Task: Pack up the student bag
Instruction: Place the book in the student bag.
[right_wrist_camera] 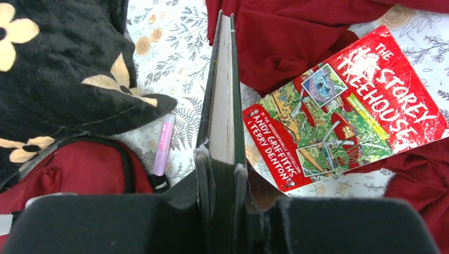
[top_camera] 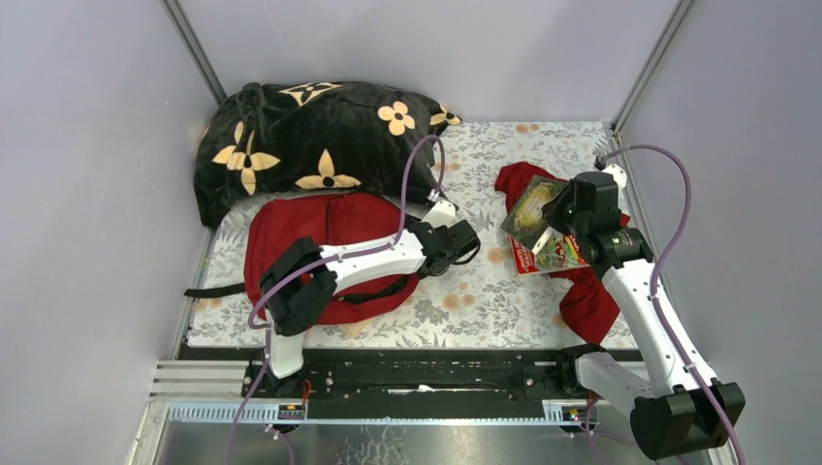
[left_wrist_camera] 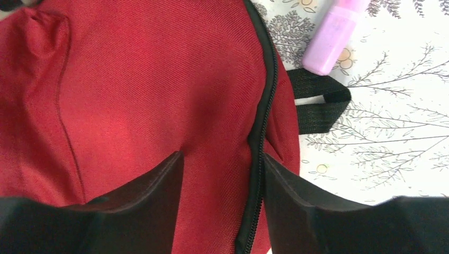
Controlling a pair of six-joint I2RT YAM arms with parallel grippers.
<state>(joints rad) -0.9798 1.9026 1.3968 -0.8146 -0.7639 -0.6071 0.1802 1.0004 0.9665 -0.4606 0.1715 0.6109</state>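
Dark-red backpack [top_camera: 296,221] lies left on the mat [top_camera: 485,295]. Left gripper [left_wrist_camera: 222,159] straddles its zipper [left_wrist_camera: 267,90], jaws parted, gripping nothing, likely to open it; right gripper [right_wrist_camera: 221,161] pinches a book [right_wrist_camera: 222,79] upright, ready to pack.

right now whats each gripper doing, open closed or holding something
left gripper: jaws apart astride the zipper of the student bag, grip on the fabric cannot be told
right gripper: closed on the dark book, held on edge
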